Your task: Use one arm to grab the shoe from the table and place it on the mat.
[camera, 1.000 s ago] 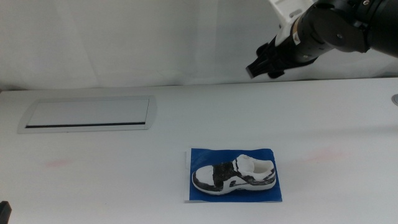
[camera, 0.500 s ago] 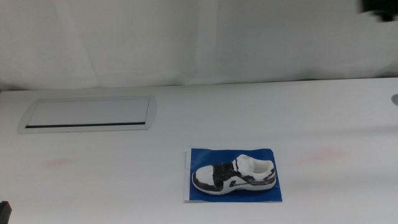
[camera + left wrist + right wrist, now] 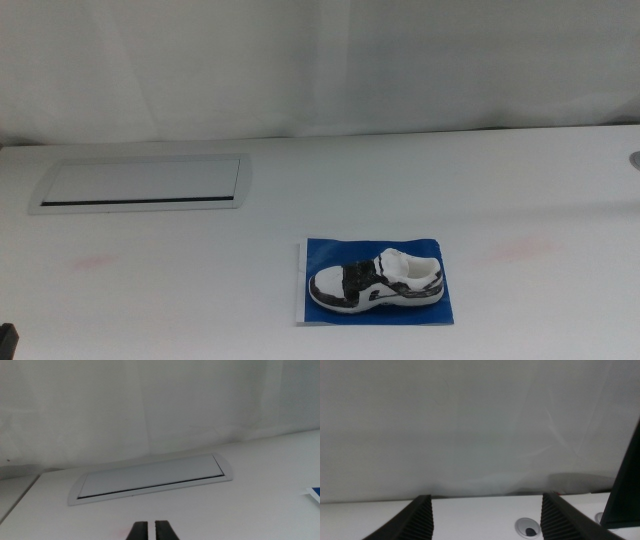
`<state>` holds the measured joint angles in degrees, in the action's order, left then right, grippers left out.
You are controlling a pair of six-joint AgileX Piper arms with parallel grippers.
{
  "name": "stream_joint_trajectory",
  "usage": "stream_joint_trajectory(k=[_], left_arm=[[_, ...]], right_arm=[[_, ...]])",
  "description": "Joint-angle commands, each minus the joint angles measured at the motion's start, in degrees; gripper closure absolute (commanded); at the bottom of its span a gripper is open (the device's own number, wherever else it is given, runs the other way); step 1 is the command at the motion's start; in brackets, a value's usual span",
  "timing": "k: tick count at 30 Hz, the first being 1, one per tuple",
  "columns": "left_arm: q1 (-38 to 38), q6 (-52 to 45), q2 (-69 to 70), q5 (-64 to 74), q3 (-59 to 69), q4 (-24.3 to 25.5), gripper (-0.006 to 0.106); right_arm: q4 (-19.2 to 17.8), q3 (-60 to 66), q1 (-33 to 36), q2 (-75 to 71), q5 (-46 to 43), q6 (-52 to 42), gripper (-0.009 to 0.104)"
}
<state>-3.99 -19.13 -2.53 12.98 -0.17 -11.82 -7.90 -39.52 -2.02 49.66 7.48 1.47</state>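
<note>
Left gripper [image 3: 148, 530], waiting low over the near left part of the table [image 3: 300, 190], shows its two dark jaws nearly closed, a thin slit between them and nothing held; only a dark corner of it appears at the bottom left edge of the middle view. Directly ahead of this gripper lies the silver-framed inset panel [image 3: 150, 479], and farther off to its right a blue corner of the mat [image 3: 315, 494] just enters the left wrist view. Right gripper [image 3: 485, 515], absent from the middle view, is raised and faces the pale backdrop, its ribbed jaws spread wide and empty; a round cable grommet [image 3: 528, 528] sits in the table just beyond them, and a dark panel edge stands beside its right jaw. Neither gripper is near the shoe [image 3: 377, 281], which rests on the mat [image 3: 320, 255], well apart from both and to the right of the left gripper. Judged from this arrangement, the placement is complete: the shoe lies wholly within the blue sheet, upright on its sole, with no arm touching it, and nothing further appears to remain beyond the arms resting clear. Its long axis runs across the table, side to side, roughly parallel to the mat's longer edge; the dark-patterned toe points toward the left arm's side and the white heel collar toward the right arm's side.
</note>
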Motion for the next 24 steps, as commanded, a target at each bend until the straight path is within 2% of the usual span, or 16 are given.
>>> stream_joint_trajectory(k=[1, 5, 13, 17, 18, 24], left_arm=[[0.0, 0.3, 0.1, -0.4, 2.2, -0.7, 0.103], [0.0, 0.3, 0.1, -0.4, 2.2, -0.7, 0.103], [0.0, 0.3, 0.1, -0.4, 2.2, -0.7, 0.103], [0.0, 0.3, 0.1, -0.4, 2.2, -0.7, 0.103], [0.0, 0.3, 0.1, -0.4, 2.2, -0.7, 0.103], [0.0, 0.3, 0.2, -0.4, 2.2, -0.7, 0.103]], right_arm=[[1.1, 8.7, -0.3, -8.5, -6.6, 0.1, 0.034], [1.3, 22.4, -0.3, -23.2, -9.9, -0.2, 0.034], [1.6, 36.7, -0.3, -42.3, -9.5, 0.0, 0.034], [4.2, 41.9, -0.3, -50.0, -8.2, 0.0, 0.034], [5.1, 41.5, -0.3, -51.7, -3.3, 0.0, 0.034], [5.4, 41.6, -0.3, -51.0, -1.8, 0.0, 0.034]])
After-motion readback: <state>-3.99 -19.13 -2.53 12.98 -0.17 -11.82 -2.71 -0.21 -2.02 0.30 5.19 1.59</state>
